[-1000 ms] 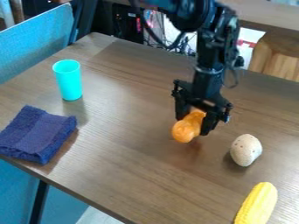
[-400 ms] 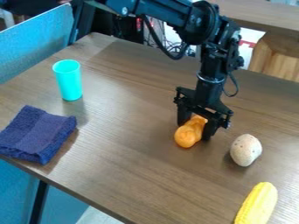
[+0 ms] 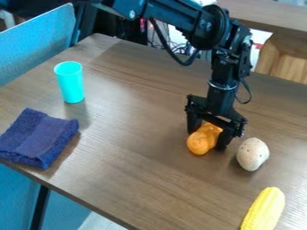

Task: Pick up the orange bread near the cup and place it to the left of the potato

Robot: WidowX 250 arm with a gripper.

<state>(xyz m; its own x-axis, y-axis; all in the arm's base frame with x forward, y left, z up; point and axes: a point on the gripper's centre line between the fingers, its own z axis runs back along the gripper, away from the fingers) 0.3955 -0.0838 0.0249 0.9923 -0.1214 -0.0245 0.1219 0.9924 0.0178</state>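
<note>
Right of the table's middle, the black gripper [image 3: 207,136] hangs down from the arm, shut on an orange gourd-shaped object [image 3: 201,143]. One finger is on each side of it, and the rounder end points toward the lower left. Part of the object's upper end is hidden by the gripper. Just right of the gripper lies a speckled beige egg-shaped object [image 3: 252,154], with a narrow gap between them. Nearer the lower right corner is a yellow corn cob [image 3: 264,210].
A turquoise cup [image 3: 70,82] stands upright at the upper left of the wooden table [image 3: 138,170]. A folded dark blue cloth [image 3: 39,138] lies near the left edge. Behind the table are a blue panel [image 3: 36,40], cables and a wooden piece of furniture.
The gripper has moved right and a little toward the camera, carrying the orange object with it. More of the upper arm has come into view at the top. The other objects have stayed put.
</note>
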